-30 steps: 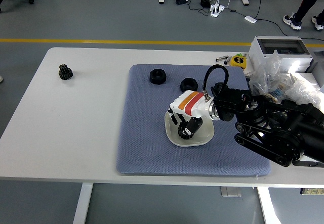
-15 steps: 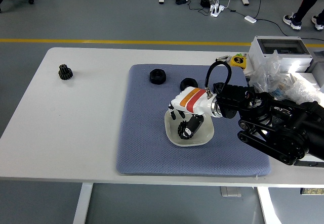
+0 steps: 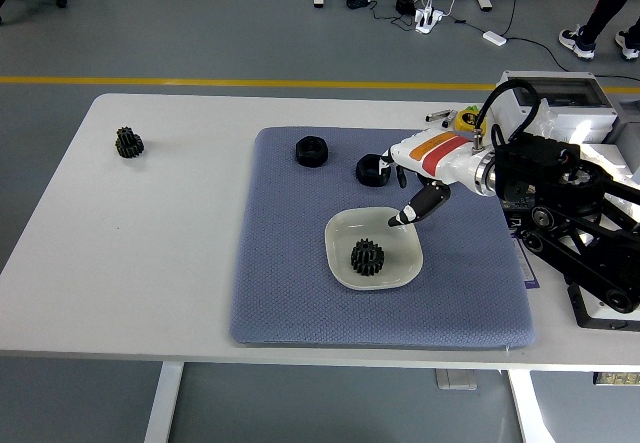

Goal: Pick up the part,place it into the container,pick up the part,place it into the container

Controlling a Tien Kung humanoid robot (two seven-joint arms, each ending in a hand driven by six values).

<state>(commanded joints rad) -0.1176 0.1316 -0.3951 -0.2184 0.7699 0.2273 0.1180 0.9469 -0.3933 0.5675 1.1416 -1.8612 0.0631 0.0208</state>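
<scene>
White table [image 3: 160,263], carrying a blue-grey mat [image 3: 290,283] across its middle and right.

White dish [image 3: 400,268], sitting on the mat right of centre, serving as the container.

Black gear [image 3: 367,256], lying inside the dish, touching nothing but the dish floor, released.

Right hand [image 3: 418,178], white shell with orange and red stripes, hanging above the mat just beyond the dish's far right rim, clear of the gear. Fingers [image 3: 412,212] hanging loose and pointing down toward the rim, gripping nothing.

Black arm [image 3: 575,213], reaching in from the right edge over the table's right end.

Black ring part [image 3: 312,150], resting on the mat's far side, left of the hand and well apart from the dish.

Second black ring part [image 3: 373,169], resting on the mat just beside the hand's near-left edge, partly covered by it.

Second black gear [image 3: 128,142], standing alone on bare table at far left, well away from the mat.

Grey box [image 3: 552,91] and crumpled clear plastic bags [image 3: 560,153], crowding the table's far right corner.

Yellow object [image 3: 468,120], lying near the box, too small for telling more.
</scene>
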